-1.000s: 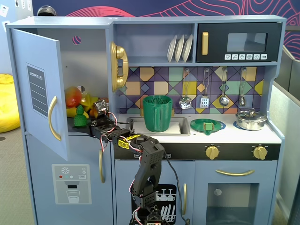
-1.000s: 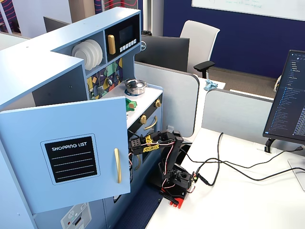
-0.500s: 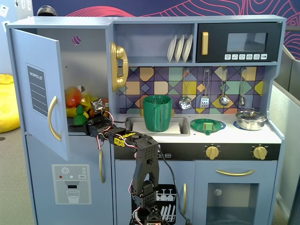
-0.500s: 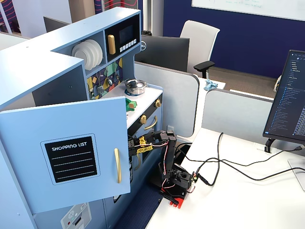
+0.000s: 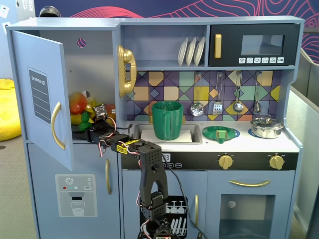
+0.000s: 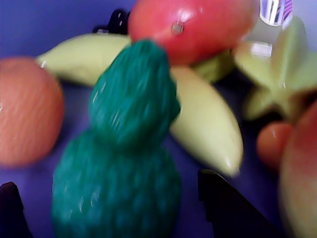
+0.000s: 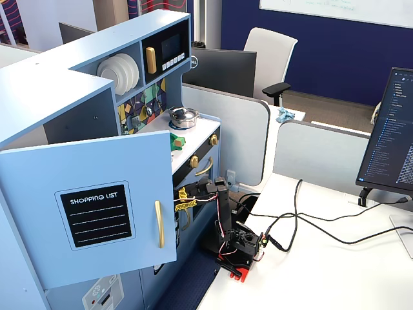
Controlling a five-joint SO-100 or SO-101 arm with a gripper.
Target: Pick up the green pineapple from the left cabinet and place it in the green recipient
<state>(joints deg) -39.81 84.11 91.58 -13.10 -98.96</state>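
Light-blue toy kitchen, left cabinet (image 5: 40, 94) door open. Green pineapple (image 6: 121, 173) on shelf among banana (image 6: 208, 124), mango (image 6: 193, 25) (blurred). Gripper (image 6: 114, 203) fingers spread around it, not closed. Green recipient (image 5: 168, 119) in sink.

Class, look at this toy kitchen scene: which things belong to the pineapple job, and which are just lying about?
Part of the job:
green pineapple
left cabinet, door open
green recipient, standing in the sink
tool, open around the pineapple

Just lying about:
banana
red-orange fruit
green plate
silver pot
microwave
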